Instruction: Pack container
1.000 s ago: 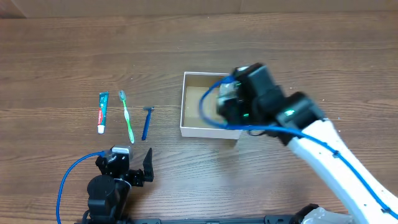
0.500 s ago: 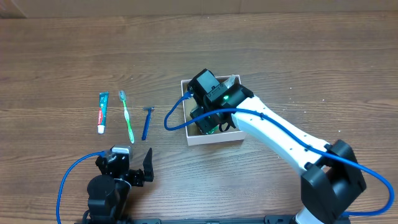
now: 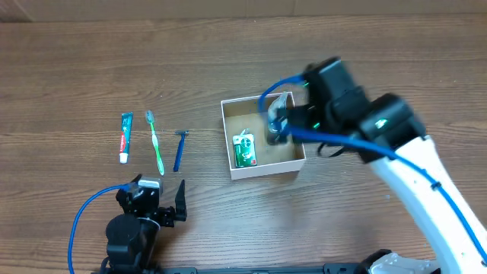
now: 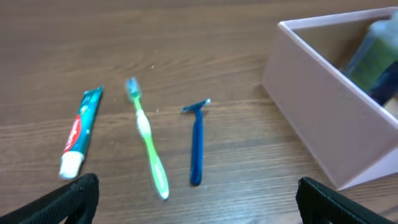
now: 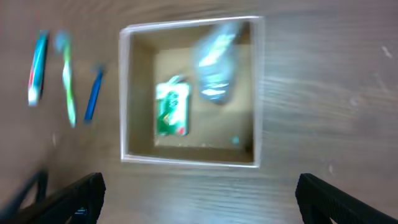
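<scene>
- One white cardboard container (image 3: 262, 170) on the tabletop (image 3: 91, 68).
- Two items inside it: one green packet (image 3: 245, 150) and one clear blurred item (image 5: 216, 62), of a kind I cannot make out.
- One toothpaste tube (image 3: 125, 138).
- One green toothbrush (image 3: 155, 142).
- One blue razor (image 3: 179, 150).

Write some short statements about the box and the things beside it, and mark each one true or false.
1. A green packet lies inside the container. True.
2. The toothbrush lies between the toothpaste and the razor. True.
3. The razor is inside the container. False: it lies on the table, left of the container.
4. The left gripper holds the toothpaste. False: it is open and apart from the toothpaste.
5. The right gripper is shut on the green packet. False: its fingers are wide apart.
</scene>
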Robot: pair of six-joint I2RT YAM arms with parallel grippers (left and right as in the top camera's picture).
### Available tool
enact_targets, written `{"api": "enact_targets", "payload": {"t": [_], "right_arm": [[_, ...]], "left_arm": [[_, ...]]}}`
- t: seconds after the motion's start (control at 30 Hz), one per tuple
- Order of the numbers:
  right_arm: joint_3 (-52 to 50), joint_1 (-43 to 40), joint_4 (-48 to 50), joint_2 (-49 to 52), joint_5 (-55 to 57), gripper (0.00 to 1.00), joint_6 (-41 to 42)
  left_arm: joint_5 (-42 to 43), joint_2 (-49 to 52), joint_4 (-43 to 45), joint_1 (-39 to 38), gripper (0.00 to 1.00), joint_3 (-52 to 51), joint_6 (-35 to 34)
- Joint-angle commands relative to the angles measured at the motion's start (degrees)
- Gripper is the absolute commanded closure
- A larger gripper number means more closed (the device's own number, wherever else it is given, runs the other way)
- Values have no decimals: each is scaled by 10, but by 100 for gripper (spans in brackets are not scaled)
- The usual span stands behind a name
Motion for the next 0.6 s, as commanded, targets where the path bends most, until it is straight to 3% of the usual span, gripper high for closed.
{"api": "enact_targets", "payload": {"t": [0.0, 0.07, 0.17, 0.33, 0.43, 0.57], "right_arm": [[3, -137, -1, -6, -67, 0, 63], [3, -221, -2, -5, -111, 0, 63], [3, -309, -12, -5, -119, 0, 62], [3, -369, -14, -5, -119, 0, 62], [3, -369, -14, -5, -119, 0, 62], [3, -369, -14, -5, -119, 0, 62]], "left_arm": [[113, -4, 30, 2, 0, -2, -12], [98, -3, 24, 2, 0, 13, -35], [-5, 40, -27, 2, 0, 78, -167], [-102, 291, -81, 4, 0, 264, -127], [-99, 498, -150, 35, 0, 430, -124], [-101, 658, -218, 76, 0, 572, -52]]}}
